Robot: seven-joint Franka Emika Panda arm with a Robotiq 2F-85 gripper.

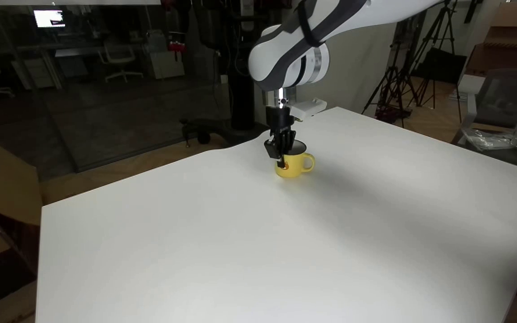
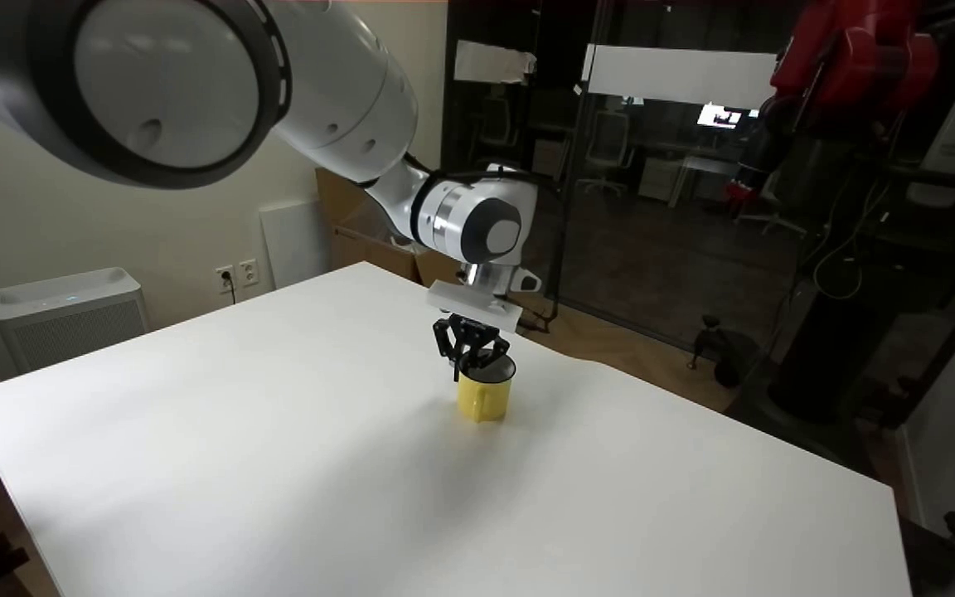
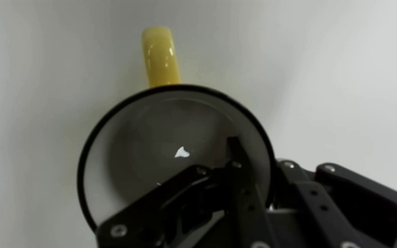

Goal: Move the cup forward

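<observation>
"Your claw [image 3: 261, 162] pinches the wall of the cup [image 2: 494, 400], as far as the wrist view shows: one finger [image 3: 241, 172] reaches down inside, its mate sits just outside, the wall between them. How firmly it bites, you cannot tell."

"And where does the rest of the cup lie from your claw?"

"Below it and off to one side. You hold a flank, so nearly the whole body lies on the inner finger's side. The handle [image 3: 161, 58] is apart from your claw, about a quarter turn round the mouth from your hold."

"How does it all stand on the table [image 1: 173, 242]?"

"Upright. In both exterior views you find the cup near the table's wavy edge, well apart from the opposite one. Its handle points slantwise back from that edge, over the table, so the long line through body and handle slants too."

"So what does your next move turn on?"

"Most likely on that off-centre hold. Drive the claw and the body follows from its flank, so it may swing around your fingers; ease into it and watch the handle for any turn. Which way forward runs, your views do not settle. If it means toward the wavy edge, you have little table left ahead; if away from it, you have plenty."
</observation>
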